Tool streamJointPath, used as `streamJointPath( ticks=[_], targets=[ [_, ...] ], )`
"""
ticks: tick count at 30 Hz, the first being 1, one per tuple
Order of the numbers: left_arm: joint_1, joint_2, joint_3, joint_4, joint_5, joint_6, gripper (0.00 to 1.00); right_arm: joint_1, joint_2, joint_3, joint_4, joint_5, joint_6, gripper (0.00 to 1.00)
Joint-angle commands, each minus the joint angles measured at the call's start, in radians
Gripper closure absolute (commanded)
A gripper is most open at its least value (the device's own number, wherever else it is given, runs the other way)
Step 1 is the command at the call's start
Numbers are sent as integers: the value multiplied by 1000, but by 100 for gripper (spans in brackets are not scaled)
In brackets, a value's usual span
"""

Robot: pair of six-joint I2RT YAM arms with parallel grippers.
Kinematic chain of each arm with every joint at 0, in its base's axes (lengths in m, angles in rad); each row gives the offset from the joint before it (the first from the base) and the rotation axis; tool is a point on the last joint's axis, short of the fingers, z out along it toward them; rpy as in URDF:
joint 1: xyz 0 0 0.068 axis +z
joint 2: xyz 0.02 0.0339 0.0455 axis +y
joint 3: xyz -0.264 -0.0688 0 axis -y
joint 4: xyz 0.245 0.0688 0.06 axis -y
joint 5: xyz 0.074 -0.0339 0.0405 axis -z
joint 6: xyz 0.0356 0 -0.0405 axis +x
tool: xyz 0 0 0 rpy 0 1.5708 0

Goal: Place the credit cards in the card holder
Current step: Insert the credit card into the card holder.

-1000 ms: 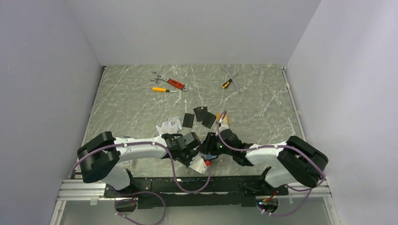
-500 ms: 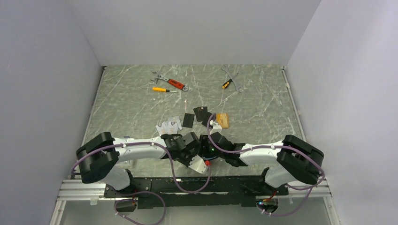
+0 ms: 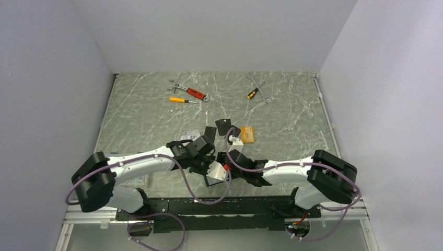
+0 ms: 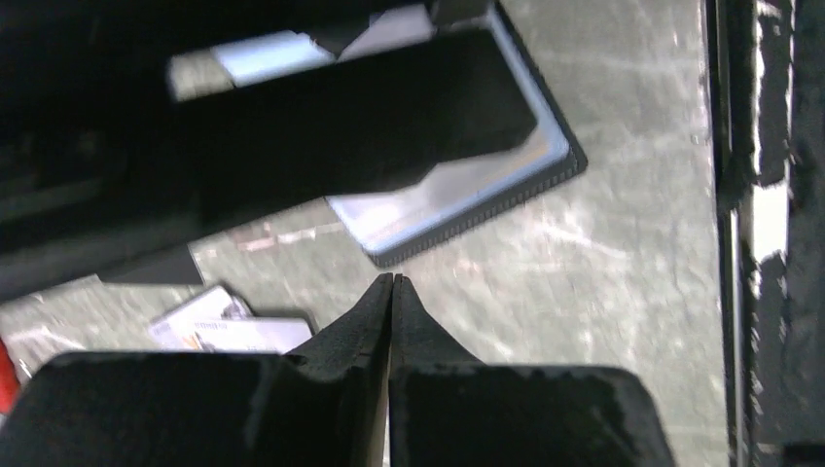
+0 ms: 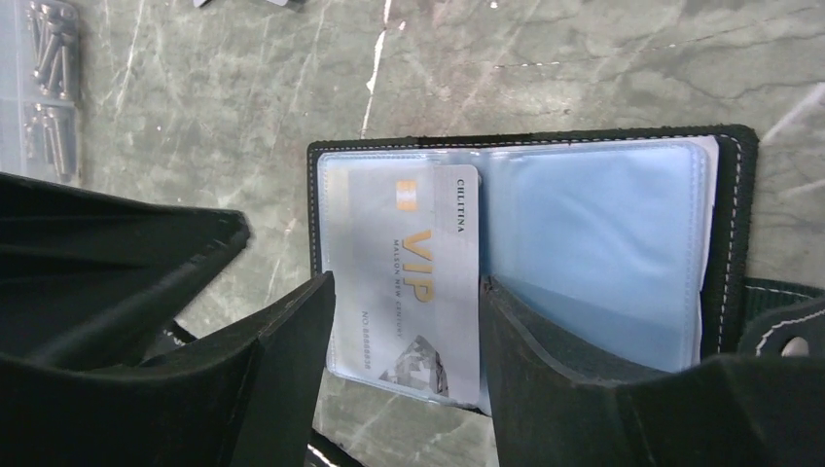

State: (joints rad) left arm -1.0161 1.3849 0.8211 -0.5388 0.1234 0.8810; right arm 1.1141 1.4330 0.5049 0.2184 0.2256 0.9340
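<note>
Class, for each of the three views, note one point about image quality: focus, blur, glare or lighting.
Top external: evenly lit and sharp across the table, with soft shadows. Left wrist: dim and smeared, the card holder and the left gripper both soft-edged. Right wrist: crisp on the silver card, a pale sheen on the plastic sleeves, the near fingers dark and blurred.

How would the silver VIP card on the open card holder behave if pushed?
The silver VIP card looks thin and flat, so probably light and stiff yet slightly bendable. On the card holder's glossy clear sleeve it would likely slide easily. Lying flat, it should not roll or tip.
</note>
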Motion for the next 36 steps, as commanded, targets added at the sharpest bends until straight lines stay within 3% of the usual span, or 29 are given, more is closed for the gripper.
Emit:
streamJointPath(
  ticks=[1,7,15,22,24,25,26,27,31,36],
  targets=[
    [110,-104,65,-83,109,-50,92,48,46,61,-118,30,1,40],
    [269,-208,50,-135,174,-70,91,104,113,160,-286,117,15,31],
    [398,-313,13,-144,223,-126,91,165,205,243,-392,188,51,26],
    [510,-355,33,-123,204,-220,85,205,226,323,-514,292,74,23],
    [546,-361,46,-124,209,-245,79,222,248,362,-574,326,87,19],
    [566,-362,54,-128,217,-251,62,233,266,382,-600,339,89,14],
    [584,-364,62,-134,222,-255,23,241,281,404,-623,350,90,6],
    [603,-368,69,-139,229,-260,3,249,294,422,-638,357,86,1],
    [660,-396,90,-160,275,-266,1,270,316,461,-650,369,74,0],
    [683,-426,85,-158,269,-287,7,281,350,499,-689,391,77,4]
  ],
)
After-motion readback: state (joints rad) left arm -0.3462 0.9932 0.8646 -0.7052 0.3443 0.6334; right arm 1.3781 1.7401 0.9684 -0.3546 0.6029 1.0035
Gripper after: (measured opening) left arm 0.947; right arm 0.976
